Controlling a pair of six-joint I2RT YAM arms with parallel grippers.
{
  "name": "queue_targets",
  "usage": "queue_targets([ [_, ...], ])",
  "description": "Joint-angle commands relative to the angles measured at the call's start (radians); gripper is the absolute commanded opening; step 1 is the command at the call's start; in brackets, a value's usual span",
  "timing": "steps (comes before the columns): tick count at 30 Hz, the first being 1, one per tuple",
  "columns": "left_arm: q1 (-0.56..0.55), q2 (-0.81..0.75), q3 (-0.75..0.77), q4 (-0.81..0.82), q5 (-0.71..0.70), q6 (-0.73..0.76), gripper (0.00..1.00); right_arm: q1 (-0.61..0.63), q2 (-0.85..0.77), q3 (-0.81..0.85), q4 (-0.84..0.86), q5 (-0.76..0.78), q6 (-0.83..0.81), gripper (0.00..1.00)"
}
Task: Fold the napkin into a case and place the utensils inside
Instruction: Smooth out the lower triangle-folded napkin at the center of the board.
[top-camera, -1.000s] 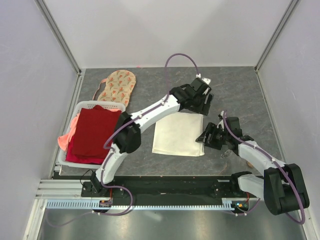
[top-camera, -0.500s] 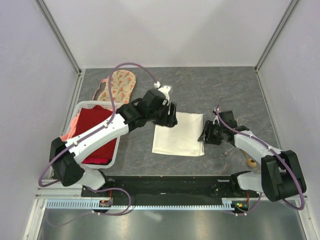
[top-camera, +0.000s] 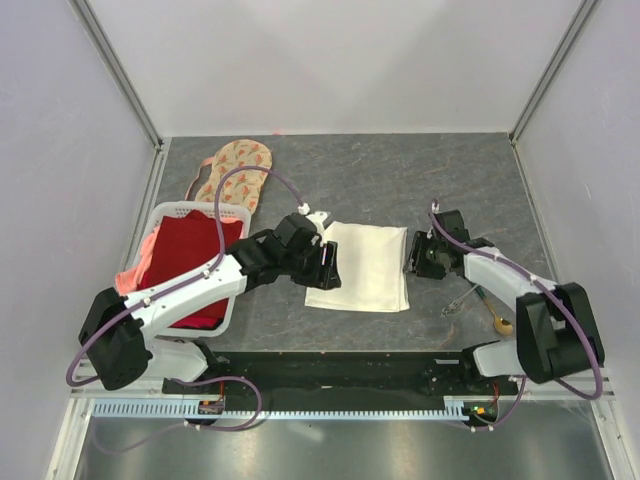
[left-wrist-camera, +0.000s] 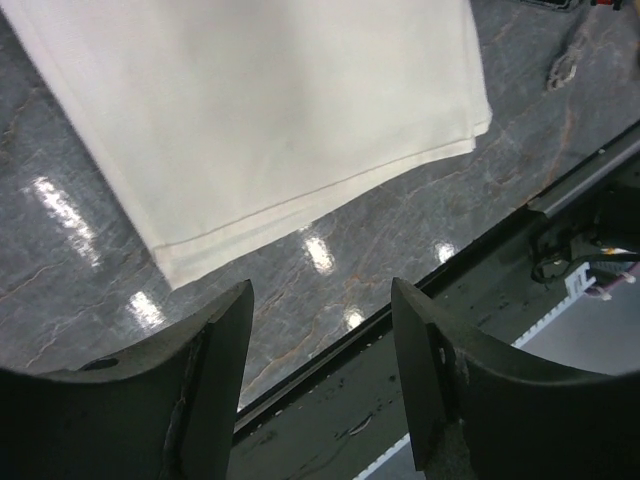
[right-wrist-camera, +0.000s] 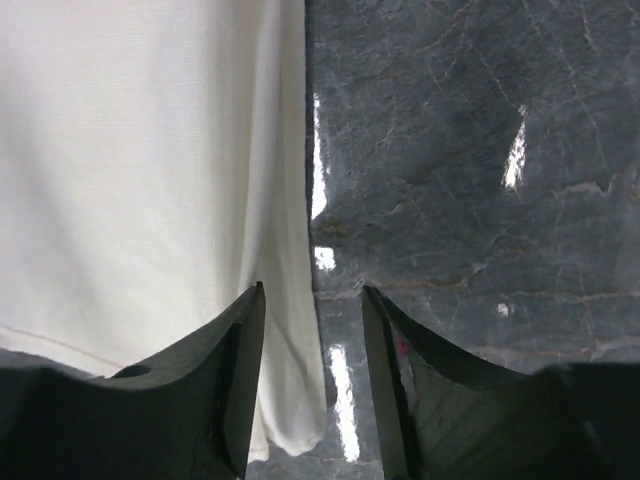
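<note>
The cream-white napkin (top-camera: 362, 266) lies flat on the grey table, folded in layers, about as wide as it is long. My left gripper (top-camera: 328, 266) hangs over its left edge; in the left wrist view the jaws (left-wrist-camera: 320, 335) stand open over the table and front rail, with the napkin (left-wrist-camera: 270, 110) beyond them. My right gripper (top-camera: 414, 255) sits at the napkin's right edge. Its jaws (right-wrist-camera: 312, 335) are open and straddle the folded edge of the napkin (right-wrist-camera: 285, 400) without pinching it. A gold and a silver utensil lie to the right, beside the right arm.
A white basket (top-camera: 200, 208) at the left holds a red cloth (top-camera: 190, 265), with a pink cloth (top-camera: 130, 282) hanging over its side. A peach floral cloth (top-camera: 235, 175) lies behind the basket. The black front rail (top-camera: 330, 365) runs along the near edge.
My left arm swung from the napkin's far right corner across to its left edge. My right gripper moved farther back along the right edge and its jaws narrowed.
</note>
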Motion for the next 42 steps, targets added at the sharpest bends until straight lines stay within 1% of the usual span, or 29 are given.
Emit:
queue_targets([
  [1, -0.012, -0.019, -0.031, 0.17, 0.12, -0.044, 0.64, 0.005, -0.171, -0.03, -0.051, -0.045, 0.066, 0.53],
  [2, -0.024, 0.016, -0.029, 0.191, 0.137, -0.044, 0.66, 0.005, -0.194, -0.064, -0.048, -0.073, 0.078, 0.52],
  [3, -0.039, 0.039, -0.026, 0.223, 0.131, -0.043, 0.68, 0.005, -0.236, -0.087, -0.032, -0.14, 0.095, 0.52],
  [4, -0.079, 0.063, 0.0, 0.226, 0.114, -0.035, 0.69, 0.005, -0.256, -0.11, -0.022, -0.168, 0.106, 0.51],
  [6, -0.123, 0.155, 0.037, 0.231, 0.063, -0.014, 0.7, 0.006, -0.317, -0.164, -0.021, -0.182, 0.13, 0.5],
  [7, -0.165, 0.189, 0.078, 0.233, 0.043, 0.003, 0.68, 0.006, -0.338, -0.176, -0.026, -0.162, 0.136, 0.49],
  [8, -0.183, 0.218, 0.098, 0.239, 0.02, 0.009, 0.65, 0.005, -0.358, -0.203, -0.028, -0.154, 0.149, 0.46],
  [9, -0.2, 0.272, 0.136, 0.243, 0.022, 0.014, 0.6, 0.006, -0.387, -0.217, -0.025, -0.153, 0.152, 0.44],
  [11, -0.24, 0.315, 0.163, 0.274, -0.007, 0.014, 0.59, 0.006, -0.395, -0.243, -0.023, -0.165, 0.15, 0.4],
  [12, -0.26, 0.365, 0.196, 0.282, -0.015, 0.019, 0.58, 0.006, -0.391, -0.251, -0.015, -0.17, 0.149, 0.38],
  [13, -0.266, 0.39, 0.216, 0.28, -0.02, 0.023, 0.58, 0.005, -0.386, -0.265, -0.008, -0.179, 0.146, 0.37],
  [15, -0.278, 0.441, 0.27, 0.273, -0.044, 0.026, 0.58, 0.005, -0.376, -0.277, 0.018, -0.194, 0.143, 0.32],
  [17, -0.291, 0.493, 0.296, 0.263, -0.066, 0.032, 0.58, 0.005, -0.369, -0.286, 0.026, -0.197, 0.143, 0.31],
  [22, -0.3, 0.554, 0.359, 0.242, -0.087, 0.031, 0.54, 0.003, -0.351, -0.314, 0.026, -0.173, 0.143, 0.31],
  [25, -0.305, 0.593, 0.394, 0.211, -0.142, 0.025, 0.51, 0.005, -0.334, -0.32, 0.031, -0.17, 0.162, 0.3],
  [26, -0.306, 0.617, 0.403, 0.193, -0.151, 0.023, 0.5, 0.005, -0.334, -0.322, 0.031, -0.161, 0.167, 0.25],
  [28, -0.311, 0.645, 0.439, 0.176, -0.161, 0.022, 0.47, 0.005, -0.331, -0.326, 0.04, -0.157, 0.176, 0.18],
  [32, -0.325, 0.697, 0.497, 0.139, -0.181, 0.023, 0.46, 0.005, -0.316, -0.336, 0.06, -0.194, 0.193, 0.11],
  [34, -0.34, 0.723, 0.534, 0.098, -0.226, 0.028, 0.46, 0.003, -0.317, -0.343, 0.075, -0.206, 0.202, 0.08],
  [37, -0.349, 0.754, 0.574, 0.036, -0.277, 0.019, 0.43, 0.005, -0.323, -0.345, 0.078, -0.206, 0.206, 0.06],
  [42, -0.363, 0.751, 0.577, 0.018, -0.329, 0.017, 0.38, 0.005, -0.32, -0.351, 0.08, -0.203, 0.201, 0.04],
])
